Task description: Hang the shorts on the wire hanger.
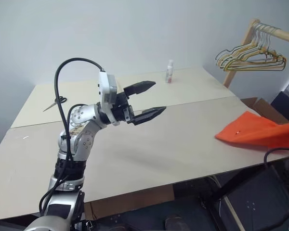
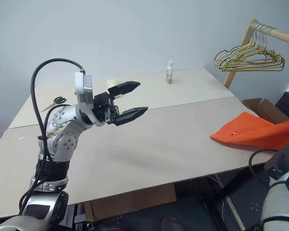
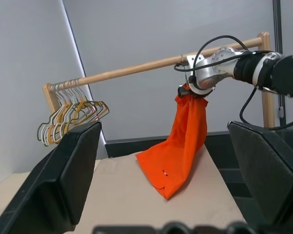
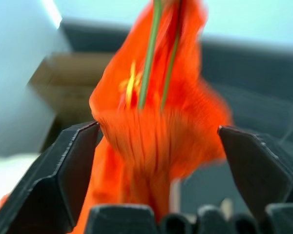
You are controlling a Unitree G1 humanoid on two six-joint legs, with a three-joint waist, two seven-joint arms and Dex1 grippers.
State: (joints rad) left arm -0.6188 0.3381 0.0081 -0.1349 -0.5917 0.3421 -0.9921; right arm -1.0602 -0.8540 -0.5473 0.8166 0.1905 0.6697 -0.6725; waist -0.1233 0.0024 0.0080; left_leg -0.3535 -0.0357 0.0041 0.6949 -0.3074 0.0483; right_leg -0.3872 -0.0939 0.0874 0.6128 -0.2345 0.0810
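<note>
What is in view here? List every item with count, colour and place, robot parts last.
shorts: one, bright orange, hanging at the wooden rail, lower end on the table's right edge
wire hanger: one, green, inside the shorts
spare hangers: a bunch, pale, on the rail
wooden rail: one, right of the table
table: one, beige
bottle: one, white, far edge
scissors: one pair, far left
cardboard box: one, brown, beyond the shorts
left gripper: open, over the table
right gripper: open, at the shorts

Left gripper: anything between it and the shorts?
Nothing visible. The left gripper hangs open over bare table, and the stretch across to the shorts at the table's right edge holds nothing. The small bottle and the scissors lie farther back.
</note>
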